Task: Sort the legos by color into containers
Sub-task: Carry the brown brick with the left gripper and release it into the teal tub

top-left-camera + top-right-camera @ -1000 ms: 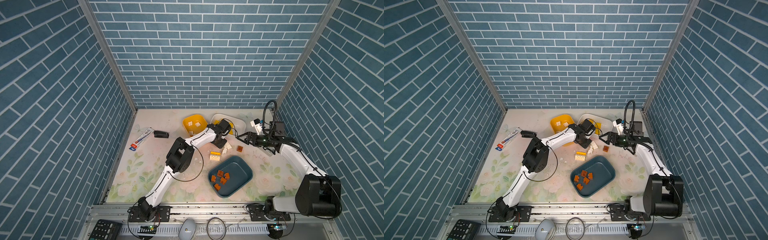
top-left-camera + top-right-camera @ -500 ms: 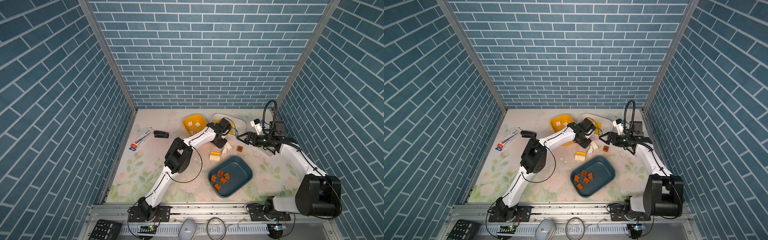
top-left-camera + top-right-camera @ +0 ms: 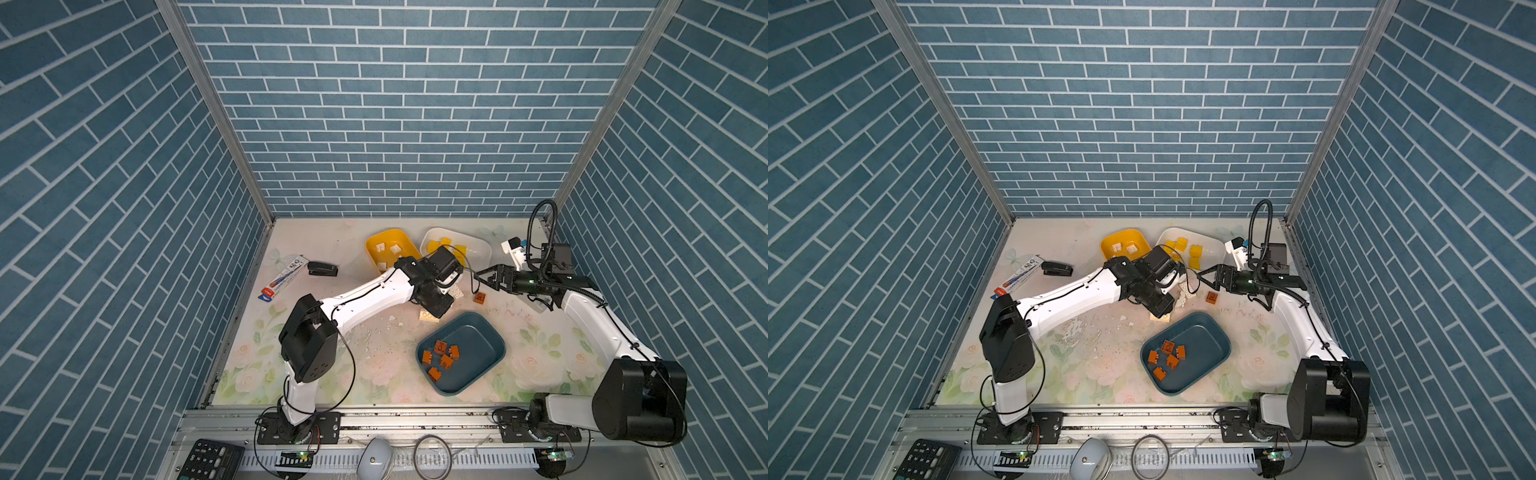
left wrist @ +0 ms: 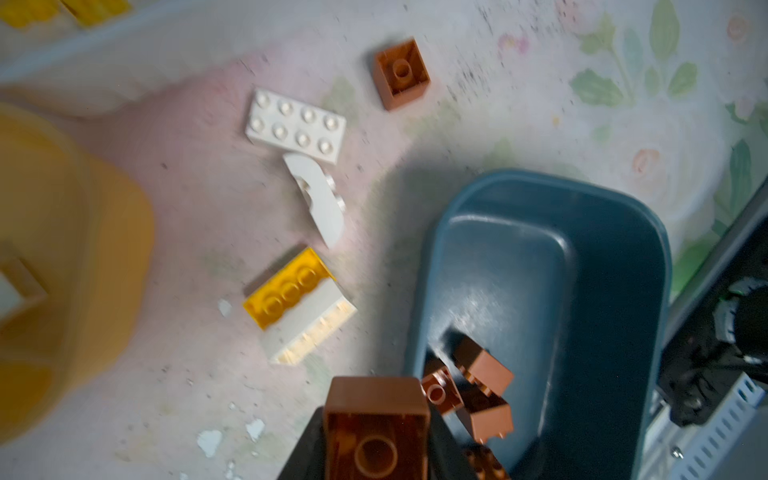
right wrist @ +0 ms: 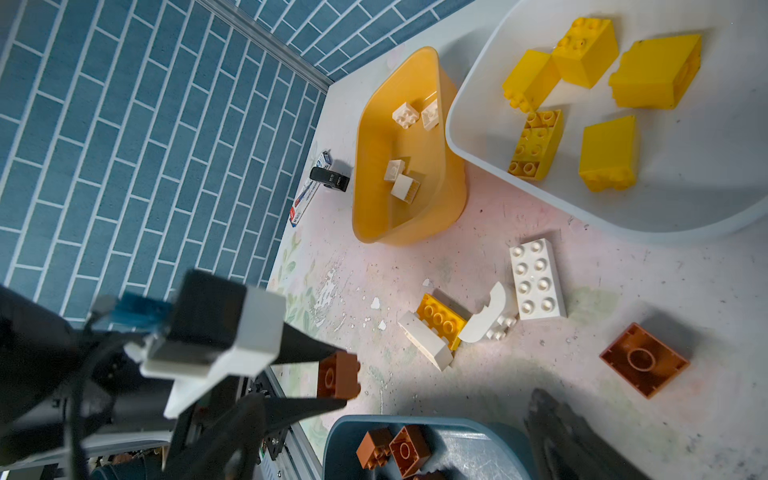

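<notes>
my left gripper (image 5: 332, 376) is clenched on a brown brick (image 4: 376, 432) just beside the teal tub (image 3: 478, 345), which holds five brown bricks (image 3: 442, 358). my right gripper (image 3: 482, 280) is spread wide and empty near a loose brown brick (image 3: 480, 297). the yellow tub (image 5: 415, 224) holds four white bricks (image 5: 405, 189), the white tub (image 5: 685, 199) five yellow bricks (image 5: 654, 72).

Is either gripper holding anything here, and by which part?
The left gripper pinches a brown brick by two opposite side walls, hollow underside toward its wrist camera. The right gripper is open and holds nothing.
</notes>
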Motion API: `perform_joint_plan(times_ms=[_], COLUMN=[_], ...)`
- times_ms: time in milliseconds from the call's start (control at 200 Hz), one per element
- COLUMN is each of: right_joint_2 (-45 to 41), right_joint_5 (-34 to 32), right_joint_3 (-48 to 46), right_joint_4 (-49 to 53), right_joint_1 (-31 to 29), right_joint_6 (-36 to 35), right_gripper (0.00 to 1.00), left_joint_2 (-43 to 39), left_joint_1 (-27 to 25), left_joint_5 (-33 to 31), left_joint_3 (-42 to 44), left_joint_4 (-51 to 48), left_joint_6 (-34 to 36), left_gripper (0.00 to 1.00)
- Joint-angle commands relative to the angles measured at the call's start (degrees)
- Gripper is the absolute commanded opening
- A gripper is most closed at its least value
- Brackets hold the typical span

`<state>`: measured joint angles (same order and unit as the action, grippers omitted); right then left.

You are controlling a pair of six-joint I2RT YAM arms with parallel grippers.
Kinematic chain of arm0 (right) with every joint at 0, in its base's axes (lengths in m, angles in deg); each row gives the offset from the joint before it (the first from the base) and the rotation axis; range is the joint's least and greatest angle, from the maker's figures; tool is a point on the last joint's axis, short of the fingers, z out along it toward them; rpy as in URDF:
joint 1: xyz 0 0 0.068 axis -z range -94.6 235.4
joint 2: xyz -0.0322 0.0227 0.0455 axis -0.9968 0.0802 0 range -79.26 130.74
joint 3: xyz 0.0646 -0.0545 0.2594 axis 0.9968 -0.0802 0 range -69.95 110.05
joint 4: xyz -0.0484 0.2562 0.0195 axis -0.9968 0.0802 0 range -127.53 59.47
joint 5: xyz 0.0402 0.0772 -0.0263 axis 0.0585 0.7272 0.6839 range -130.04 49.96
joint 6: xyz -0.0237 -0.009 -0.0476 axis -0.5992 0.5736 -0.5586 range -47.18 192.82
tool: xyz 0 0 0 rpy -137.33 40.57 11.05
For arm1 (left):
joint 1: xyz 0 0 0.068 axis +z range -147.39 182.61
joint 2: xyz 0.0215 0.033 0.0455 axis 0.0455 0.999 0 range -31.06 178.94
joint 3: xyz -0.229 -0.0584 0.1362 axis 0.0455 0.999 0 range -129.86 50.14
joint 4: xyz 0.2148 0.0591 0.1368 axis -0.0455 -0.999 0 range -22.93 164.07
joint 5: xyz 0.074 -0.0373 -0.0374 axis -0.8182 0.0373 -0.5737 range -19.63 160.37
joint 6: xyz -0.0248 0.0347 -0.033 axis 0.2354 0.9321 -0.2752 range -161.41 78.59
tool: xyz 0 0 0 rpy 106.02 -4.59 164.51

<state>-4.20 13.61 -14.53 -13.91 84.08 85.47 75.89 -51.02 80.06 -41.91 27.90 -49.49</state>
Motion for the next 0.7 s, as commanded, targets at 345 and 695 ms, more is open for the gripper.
perform_joint_plan(times_ms=[345, 695], right_joint_2=[-2.2, -2.4], right_joint_5=[-1.4, -3.6], right_joint_3=[-1.4, 0.0], right_joint_4=[2.9, 5.7], right_joint_1=[0.2, 0.3], right_joint_6=[-3.7, -5.5], right_gripper=[0.99, 0.99], left_joint_2=[0.6, 0.4], left_joint_1=[-7.4, -7.1], left_joint_5=[2.9, 1.1], left_joint_3=[10.6, 8.1], left_joint_4=[18.9, 15.2], left_joint_6=[-6.5, -4.4], left_gripper=[0.32, 0.65])
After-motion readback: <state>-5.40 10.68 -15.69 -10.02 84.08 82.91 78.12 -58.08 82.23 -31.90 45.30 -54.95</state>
